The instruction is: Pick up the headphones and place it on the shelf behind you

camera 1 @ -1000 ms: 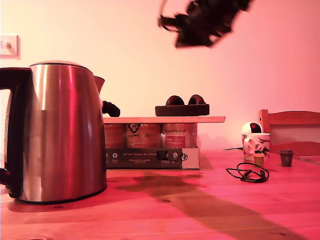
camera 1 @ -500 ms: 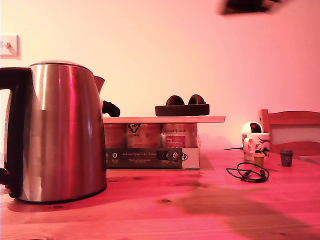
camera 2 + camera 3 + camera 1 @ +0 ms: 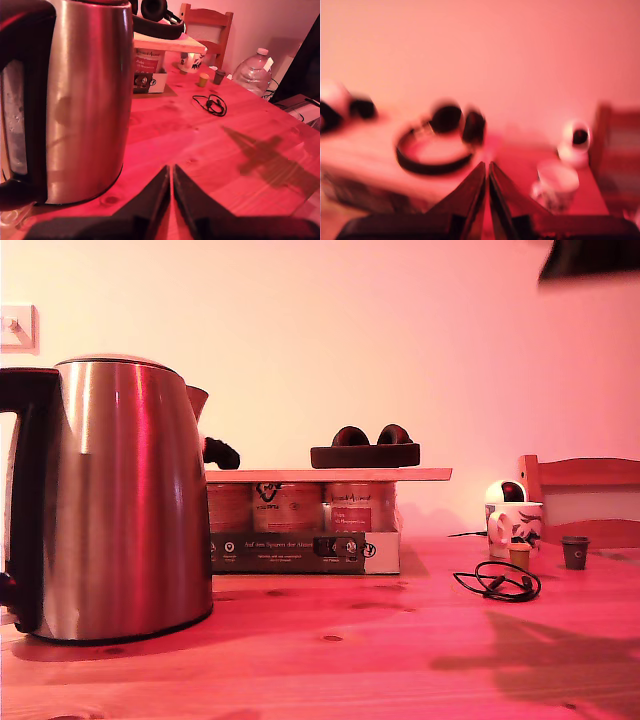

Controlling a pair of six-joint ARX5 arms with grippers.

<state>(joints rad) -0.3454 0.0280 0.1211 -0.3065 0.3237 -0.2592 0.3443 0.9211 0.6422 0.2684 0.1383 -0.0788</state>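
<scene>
- exterior view: headphones [image 3: 364,456] sit flat on the shelf [image 3: 300,475], which lies across a box of jars [image 3: 300,553] on the counter [image 3: 350,650], to the right of the kettle [image 3: 110,495] in that view.
- my first hand [image 3: 171,172]: fingers pressed together with nothing in them, low over the counter just beside the kettle.
- my second hand [image 3: 487,170]: fingers together too, holding nothing. its view is blurry, with the headphones out ahead, well apart.

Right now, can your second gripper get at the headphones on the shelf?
Probably yes: nothing stands between my second gripper and the headphones lying on the shelf, though the picture is blurred and the jaws must open first.
</scene>
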